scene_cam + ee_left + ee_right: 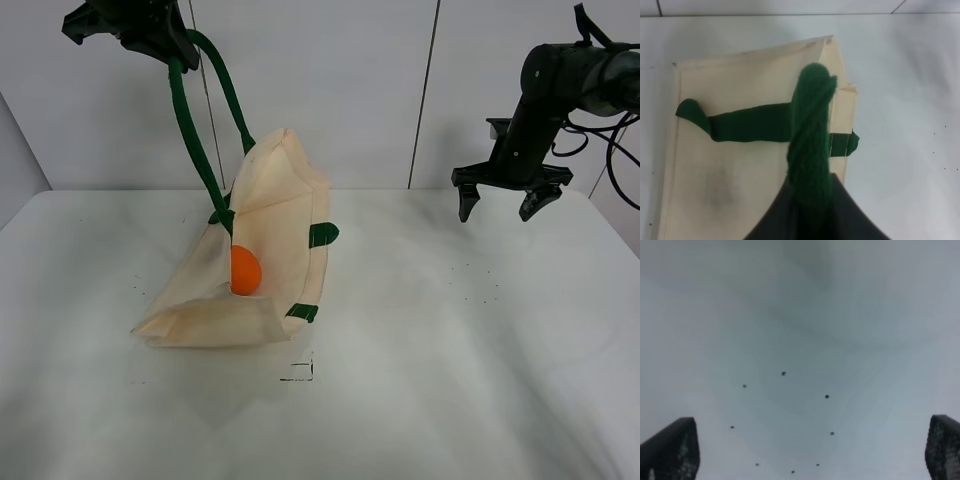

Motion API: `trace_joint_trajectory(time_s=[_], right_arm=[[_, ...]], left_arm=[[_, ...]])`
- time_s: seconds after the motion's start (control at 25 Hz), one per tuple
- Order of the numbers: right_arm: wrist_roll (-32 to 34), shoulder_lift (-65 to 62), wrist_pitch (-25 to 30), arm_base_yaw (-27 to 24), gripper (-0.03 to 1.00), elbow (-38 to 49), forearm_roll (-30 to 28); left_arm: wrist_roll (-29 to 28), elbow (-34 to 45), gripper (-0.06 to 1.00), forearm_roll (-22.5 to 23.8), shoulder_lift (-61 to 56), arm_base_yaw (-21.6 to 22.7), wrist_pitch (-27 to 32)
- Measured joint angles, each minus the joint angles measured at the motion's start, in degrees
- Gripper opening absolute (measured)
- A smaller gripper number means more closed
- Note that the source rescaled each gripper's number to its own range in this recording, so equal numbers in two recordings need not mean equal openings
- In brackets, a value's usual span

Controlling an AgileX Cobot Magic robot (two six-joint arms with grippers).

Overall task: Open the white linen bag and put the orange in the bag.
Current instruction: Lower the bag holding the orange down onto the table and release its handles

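Note:
The white linen bag (268,215) rests on the table with its mouth held up and open. The orange (245,270) sits inside that opening. My left gripper (165,45) is high at the upper left, shut on the bag's dark green handle (195,130), which is pulled taut. In the left wrist view the handle (810,135) runs up into the gripper (810,220) above the bag's cloth (740,165); the orange is hidden there. My right gripper (500,205) is open and empty, hanging above the table far to the right of the bag. Its fingertips (670,450) show in the right wrist view over bare table.
The white table (450,350) carries a small black corner mark (300,372) just in front of the bag. A light wall stands behind. Black cables (610,140) hang near the right arm. Small dark specks (783,373) dot the table under the right gripper.

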Motion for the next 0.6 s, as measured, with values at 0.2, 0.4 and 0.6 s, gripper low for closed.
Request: trace_joint_trajectory(time_s=[0.2,0.4,0.6], right_arm=[[-0.1,-7.9,-0.1,0.2,1.00,6.8,0.2],[-0.1,-21.2,-0.1,0.2,1.00,22.1,0.2],[-0.1,-38.2,0.0,0.2,1.00,40.2,0.2]], left_arm=[[0.1,0.0,0.00,0.0,0.0,0.0,0.0],[0.0,0.0,0.00,0.0,0.0,0.0,0.0],[0.0,0.0,0.00,0.0,0.0,0.0,0.0]])
